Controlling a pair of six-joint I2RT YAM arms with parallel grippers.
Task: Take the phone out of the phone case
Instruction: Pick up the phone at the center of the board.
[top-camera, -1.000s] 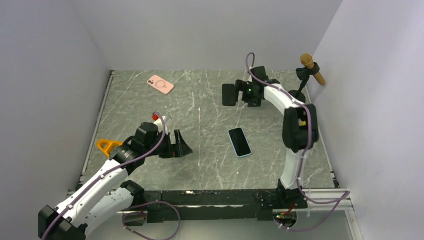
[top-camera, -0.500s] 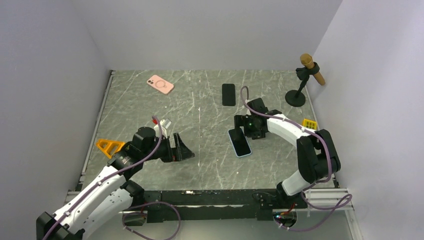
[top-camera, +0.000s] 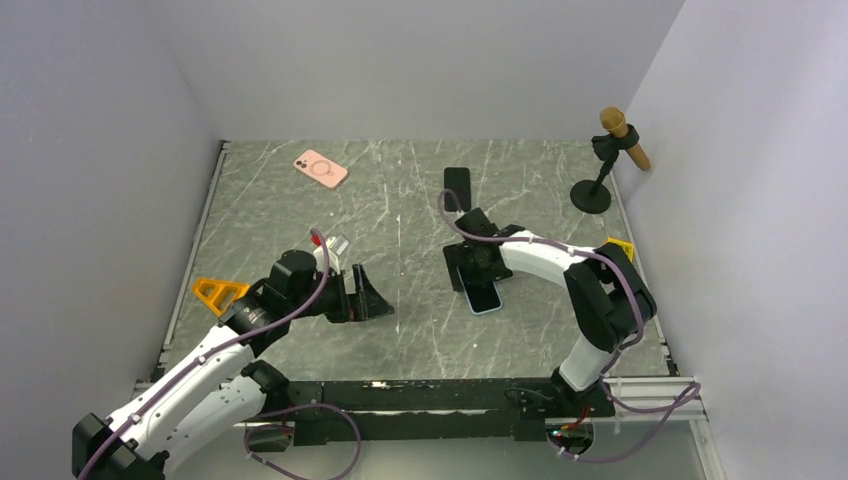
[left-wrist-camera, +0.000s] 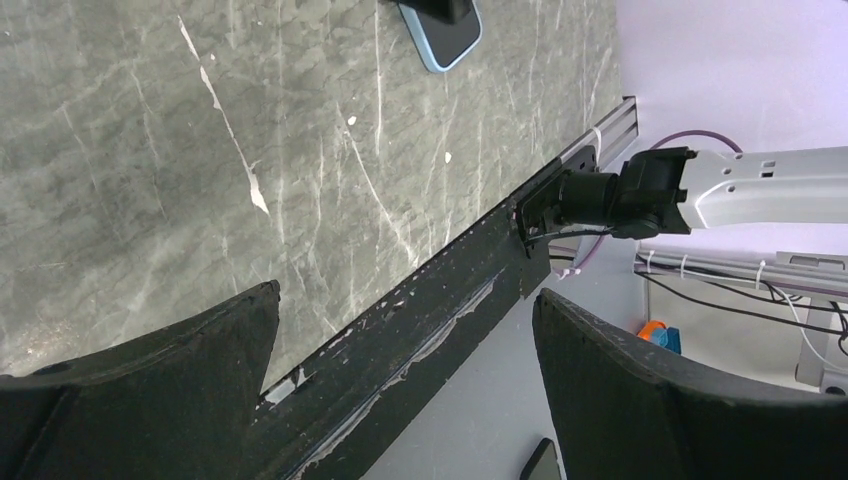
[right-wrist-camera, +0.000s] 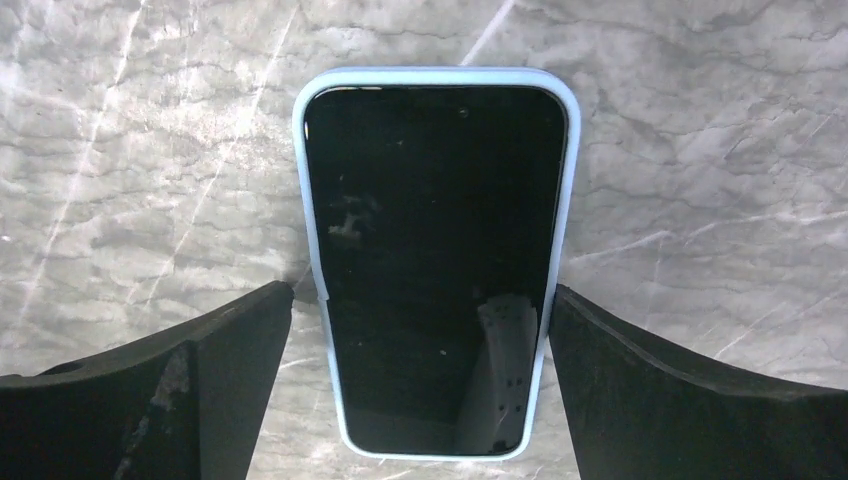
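Observation:
A phone in a light blue case (top-camera: 488, 298) lies screen up mid-table. In the right wrist view the phone (right-wrist-camera: 435, 260) lies between my fingers, its blue rim (right-wrist-camera: 303, 180) showing all round. My right gripper (top-camera: 470, 268) (right-wrist-camera: 420, 295) is open and low over the cased phone, one finger on each long side; the right finger (right-wrist-camera: 640, 380) is close to the rim. My left gripper (top-camera: 370, 298) (left-wrist-camera: 405, 295) is open and empty, to the left of the phone, which shows at the top of the left wrist view (left-wrist-camera: 445, 30).
A bare black phone (top-camera: 457, 184) lies at the back centre. A pink case (top-camera: 320, 168) lies at the back left. A microphone on a stand (top-camera: 598, 170) is at the back right. An orange part (top-camera: 215, 293) is at the left, a yellow one (top-camera: 620, 247) at the right.
My right arm left the black phone at the back and swung forward, now straddling the blue-cased phone. My left gripper shifted slightly right.

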